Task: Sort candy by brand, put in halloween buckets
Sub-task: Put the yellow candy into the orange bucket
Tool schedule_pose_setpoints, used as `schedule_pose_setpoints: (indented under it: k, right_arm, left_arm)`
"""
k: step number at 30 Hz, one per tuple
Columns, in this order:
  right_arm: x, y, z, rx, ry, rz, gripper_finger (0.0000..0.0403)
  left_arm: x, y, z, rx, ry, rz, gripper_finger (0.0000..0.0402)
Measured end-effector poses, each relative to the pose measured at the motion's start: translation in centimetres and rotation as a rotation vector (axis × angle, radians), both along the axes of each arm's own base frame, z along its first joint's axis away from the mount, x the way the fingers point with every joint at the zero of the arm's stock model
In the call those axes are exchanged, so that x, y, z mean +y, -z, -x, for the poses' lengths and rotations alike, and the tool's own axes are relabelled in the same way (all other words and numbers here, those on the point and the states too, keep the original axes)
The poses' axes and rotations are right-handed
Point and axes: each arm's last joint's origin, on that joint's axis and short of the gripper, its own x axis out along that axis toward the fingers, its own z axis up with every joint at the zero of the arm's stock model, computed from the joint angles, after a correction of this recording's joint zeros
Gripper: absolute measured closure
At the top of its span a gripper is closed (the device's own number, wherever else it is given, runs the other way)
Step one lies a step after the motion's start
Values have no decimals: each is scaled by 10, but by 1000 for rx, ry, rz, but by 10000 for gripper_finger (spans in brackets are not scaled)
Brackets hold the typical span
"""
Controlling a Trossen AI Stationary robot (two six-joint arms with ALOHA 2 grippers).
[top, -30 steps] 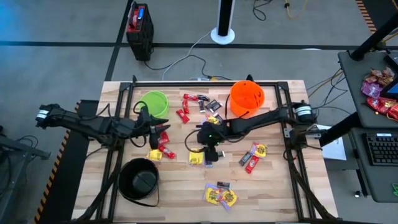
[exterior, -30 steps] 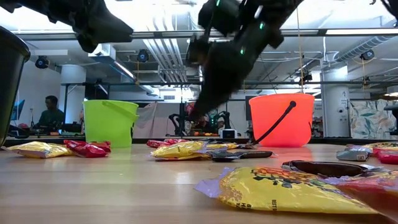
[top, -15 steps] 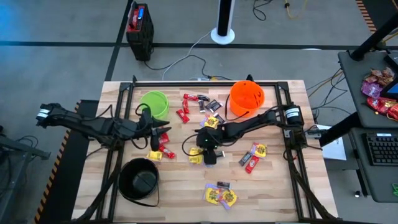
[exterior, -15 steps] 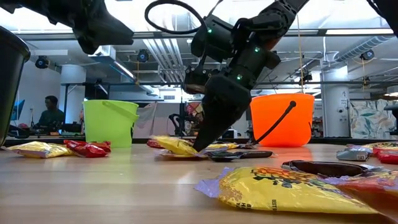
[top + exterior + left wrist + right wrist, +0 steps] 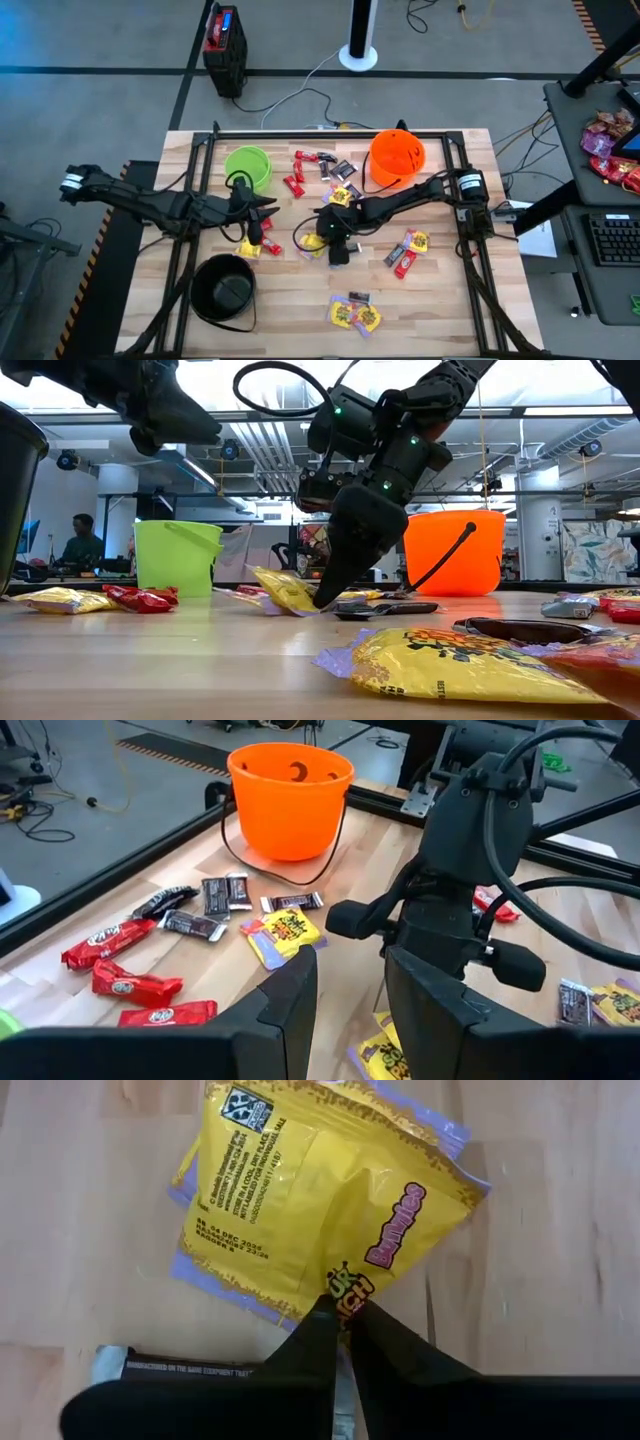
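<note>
The right gripper [image 5: 343, 1312] stands at mid-counter, jaws clenched on the edge of a yellow packet [image 5: 310, 1200]. One end of the packet is tilted up; the other rests on the counter [image 5: 440, 300].

The left gripper [image 5: 262, 222] hangs above the red candies [image 5: 262, 238] on the left, jaws partly parted, nothing visibly held.

The green bucket [image 5: 248, 165] sits far left, the orange bucket [image 5: 397, 156] far right, the black bucket [image 5: 224, 288] near left. Other candies lie scattered between them.

Risks:
- The grip takes only the wrapper edge. The packet may slip or tear out on lifting.
- A dark bar [image 5: 200, 1367] lies just beside the jaws and may be dragged along.
- The arms are close; crossing paths could collide.
</note>
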Motion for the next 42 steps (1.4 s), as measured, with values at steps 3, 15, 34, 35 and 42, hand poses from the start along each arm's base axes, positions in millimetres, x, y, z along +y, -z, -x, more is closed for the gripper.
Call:
schedule_pose_setpoints:
  k: [3,15,34,35,42]
  right_arm:
    - [0,-4,1,1,0,0,388]
    - [-1,-60,15,-97,-1,16,390]
    - [-31,-167,113,-39,605,748,390]
    - [-35,-171,120,-33,668,789,390]
    - [-78,-179,162,21,1110,615,390]
  left_arm:
    - [-1,1,-3,-1,0,0,296]
    - [-1,0,-4,-22,0,5,296]
    - [-1,-5,-6,-74,2,14,296]
    - [-1,-6,-6,-82,2,16,296]
    - [-3,-7,-13,-122,5,19,296]
